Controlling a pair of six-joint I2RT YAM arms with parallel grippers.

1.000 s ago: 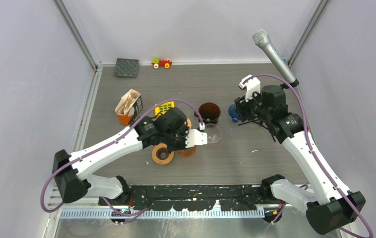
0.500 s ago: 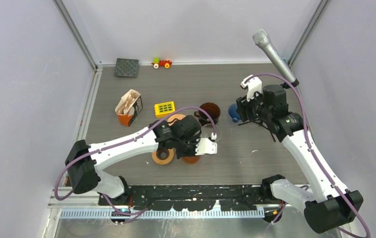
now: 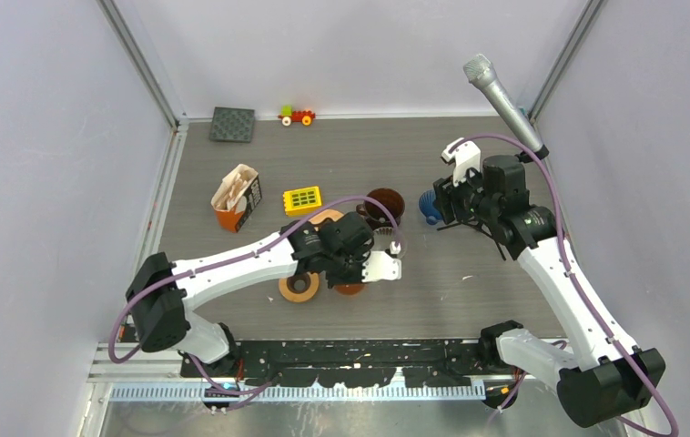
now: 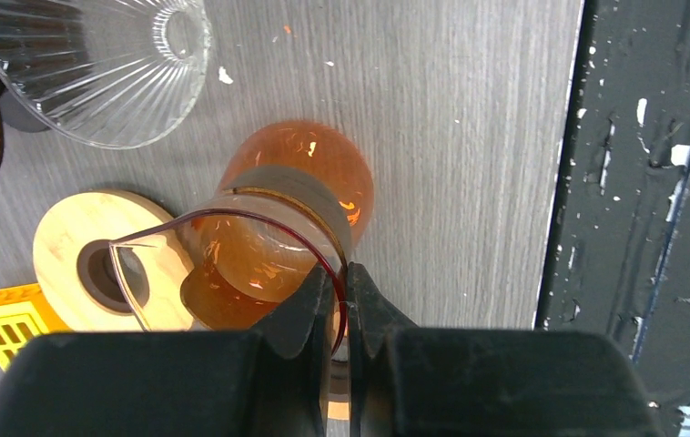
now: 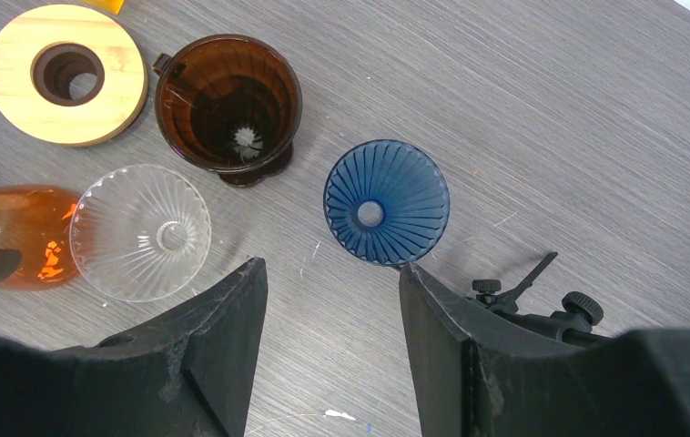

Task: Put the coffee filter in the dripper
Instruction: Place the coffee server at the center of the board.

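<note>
Two arms reach out over your table [image 3: 369, 155].

Far left, back edge: a dark square mat [image 3: 232, 124], with a small toy car [image 3: 297, 116] just to its right.

Nearer you on the left, the coffee filters [image 3: 234, 185] stand as a pale stack in an orange-and-black holder [image 3: 232, 217]. They are well apart from every dripper, and neither gripper touches them.

Next come a yellow block [image 3: 302, 199], then a far wooden ring [image 3: 323, 217] partly hidden under your left arm. A near wooden ring [image 3: 299, 287] lies flat by the carafe.

Centre: your left gripper [image 4: 341, 273] is pinched almost closed on the thin rim of the amber glass carafe [image 4: 309, 173]. One finger is inside the mouth and one outside.

Beside the carafe, the clear dripper [image 5: 139, 232] sits mouth-up. The brown dripper [image 5: 228, 105] is just behind it. The blue dripper [image 5: 386, 202] sits to their right, also mouth-up.

Right side: your right gripper [image 5: 330, 273] hangs above the blue dripper with its jaws spread wide, holding nothing.

Far right, a microphone [image 3: 502, 102] slants along the back corner post.
</note>
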